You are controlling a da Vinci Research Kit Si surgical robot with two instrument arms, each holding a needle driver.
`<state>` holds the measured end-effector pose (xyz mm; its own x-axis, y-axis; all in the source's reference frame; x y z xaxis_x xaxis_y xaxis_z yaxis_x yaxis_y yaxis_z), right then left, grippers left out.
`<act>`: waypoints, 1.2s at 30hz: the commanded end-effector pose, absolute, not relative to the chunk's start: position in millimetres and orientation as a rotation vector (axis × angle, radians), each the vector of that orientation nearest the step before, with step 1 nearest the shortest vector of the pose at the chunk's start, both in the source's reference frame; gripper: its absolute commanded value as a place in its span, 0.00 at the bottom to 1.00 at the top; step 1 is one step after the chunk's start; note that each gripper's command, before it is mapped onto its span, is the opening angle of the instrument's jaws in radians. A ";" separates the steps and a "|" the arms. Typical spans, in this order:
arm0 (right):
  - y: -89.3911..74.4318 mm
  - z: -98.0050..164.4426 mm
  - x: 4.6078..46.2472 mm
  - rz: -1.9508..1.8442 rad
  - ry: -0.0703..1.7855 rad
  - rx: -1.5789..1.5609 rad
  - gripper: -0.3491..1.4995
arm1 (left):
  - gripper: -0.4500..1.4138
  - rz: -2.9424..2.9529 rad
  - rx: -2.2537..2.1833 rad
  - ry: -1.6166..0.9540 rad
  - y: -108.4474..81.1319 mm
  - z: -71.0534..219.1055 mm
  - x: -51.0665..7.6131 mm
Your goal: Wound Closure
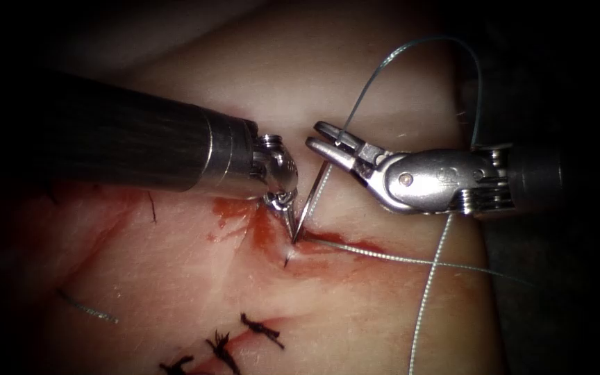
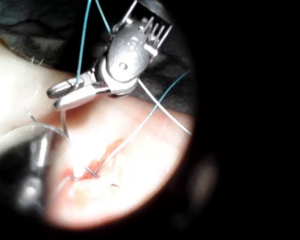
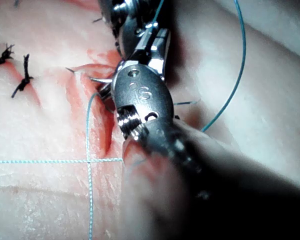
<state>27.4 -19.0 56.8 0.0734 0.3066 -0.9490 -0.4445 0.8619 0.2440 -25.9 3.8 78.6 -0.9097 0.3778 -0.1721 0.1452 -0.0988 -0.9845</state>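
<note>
The curved needle (image 1: 311,203) stands steeply on the tissue (image 1: 383,319), its lower end in the cut (image 1: 293,243) and its upper end just under the right tool. My left tool (image 1: 288,217) points down from the left, jaws shut on the needle's lower part just above the tissue. My right tool (image 1: 317,136) reaches in from the right, jaws slightly apart at the needle's upper end, gripping nothing; it also shows in the left wrist view (image 2: 54,98). Blue thread (image 1: 411,46) arcs up from those jaws. Another strand (image 1: 411,260) leaves the cut rightwards.
Red fluid (image 1: 262,229) stains the tissue around the cut. Three dark knotted stitches (image 1: 222,347) sit on the near part of the wound. A short cut piece of thread (image 1: 86,307) lies at the left. Thread (image 1: 426,298) hangs down on the right.
</note>
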 end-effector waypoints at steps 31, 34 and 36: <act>-20.3 61.1 27.2 0.954 1.402 0.266 0.00 | 0.00 2.037 -1.300 -1.546 11.9 65.3 -20.9; -20.2 61.4 27.2 1.017 1.406 0.369 0.00 | 0.00 2.012 -1.336 -1.494 8.9 64.2 -18.6; -20.1 61.7 27.1 1.020 1.409 0.431 0.00 | 0.00 2.020 -1.395 -1.448 7.5 63.8 -17.5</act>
